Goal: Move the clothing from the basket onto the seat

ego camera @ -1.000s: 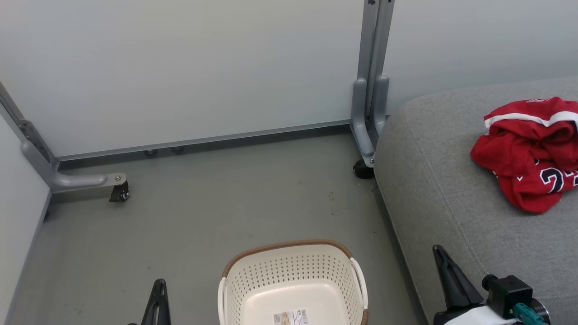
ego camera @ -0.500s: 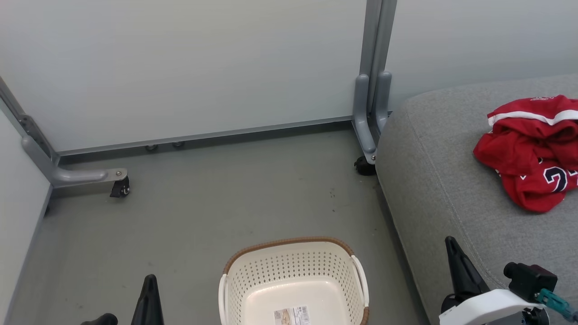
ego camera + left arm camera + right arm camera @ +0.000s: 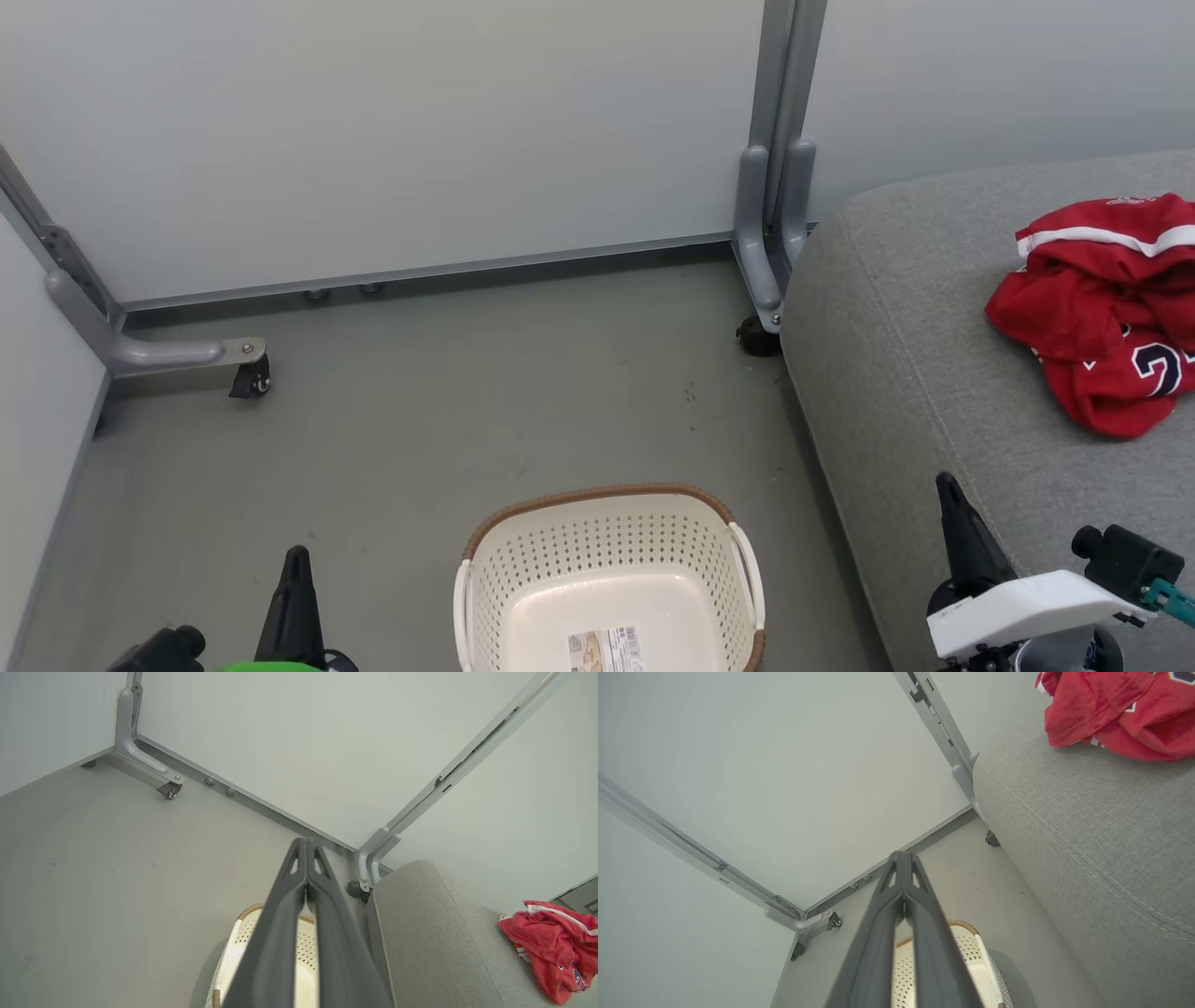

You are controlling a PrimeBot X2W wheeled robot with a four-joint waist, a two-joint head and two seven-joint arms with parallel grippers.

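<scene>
Currently the clothing (image 3: 1102, 317) lies heaped on the seat (image 3: 915, 373), apparently as two pieces, well apart from the basket (image 3: 597, 546). Fingers of left gripper (image 3: 306, 847) and right gripper (image 3: 903, 858) are clenched, gripping nothing.

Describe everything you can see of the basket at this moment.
The basket is cream-white perforated plastic, a rounded rectangle with a brown woven-look rim and white side handles. It stands upright on the grey floor beside the seat and is empty; a label sticker shows on its bottom.
</scene>
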